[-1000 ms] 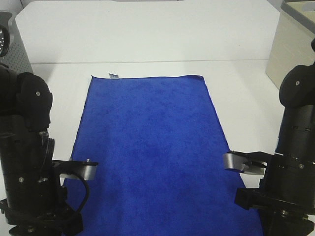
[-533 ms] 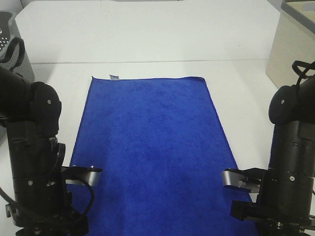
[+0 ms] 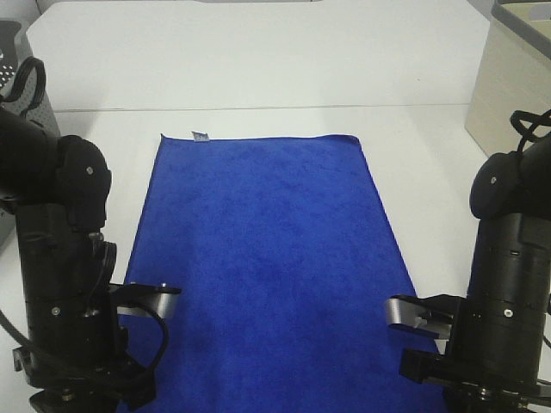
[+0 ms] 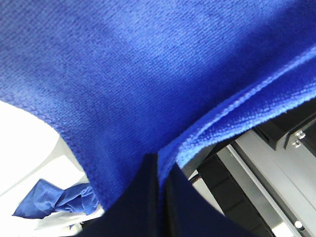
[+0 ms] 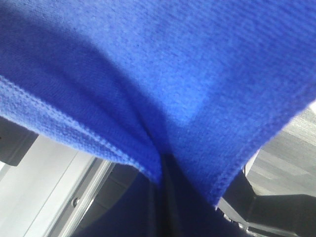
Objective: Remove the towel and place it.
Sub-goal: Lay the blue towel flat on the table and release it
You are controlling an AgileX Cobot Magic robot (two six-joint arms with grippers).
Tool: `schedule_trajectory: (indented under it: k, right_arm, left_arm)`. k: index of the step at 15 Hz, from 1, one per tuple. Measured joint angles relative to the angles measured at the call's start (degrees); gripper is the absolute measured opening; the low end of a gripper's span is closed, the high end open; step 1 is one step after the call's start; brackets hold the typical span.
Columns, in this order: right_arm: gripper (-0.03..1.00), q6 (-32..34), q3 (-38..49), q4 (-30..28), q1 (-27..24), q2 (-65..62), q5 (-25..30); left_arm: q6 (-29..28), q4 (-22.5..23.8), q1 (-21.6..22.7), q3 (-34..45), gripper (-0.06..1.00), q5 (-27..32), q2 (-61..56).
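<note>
Towel: large rectangular cloth, deep blue, plush. Lies spread on the white table between the two arms, flat and smooth over nearly all of its area. Long axis: runs from the near side of the table straight toward the far side, roughly square to the table's edges. Far short edge: flat on the table, with a small white tag at its left corner in the high view. Near short edge: below the frame of the high view, gathered up at both near corners. Left gripper: fingers clenched on the towel's hem, with a fold of blue cloth in the pinch, per the left wrist view. Right gripper: likewise clamped on a tuck of the hem, per the right wrist view. Progress, as a judgement: grasp made on both sides; removal and laying out all but done, with almost the whole cloth on the table; only letting go of the two near corners left to do. Destination: the white table, where the cloth lies spread. Neighbours: grey perforated container at far left, beige box at far right, both well apart from the towel. Handling, as a judgement: limp; likely to sag between the two held corners and to drag at its far end if lifted.
</note>
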Motion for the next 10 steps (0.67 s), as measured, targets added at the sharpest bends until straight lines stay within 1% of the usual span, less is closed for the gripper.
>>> schedule_trajectory:
  k: [6,10]
  right_arm:
    - [0.05,-0.06,0.0,0.63,0.0,1.89,0.11]
    - [0.11,-0.06,0.0,0.74,0.0,2.01,0.11]
  left_arm:
    - [-0.29,0.17,0.0,-0.46,0.0,0.23,0.11]
    - [-0.46,0.63,0.0,-0.46,0.01,0.23,0.17]
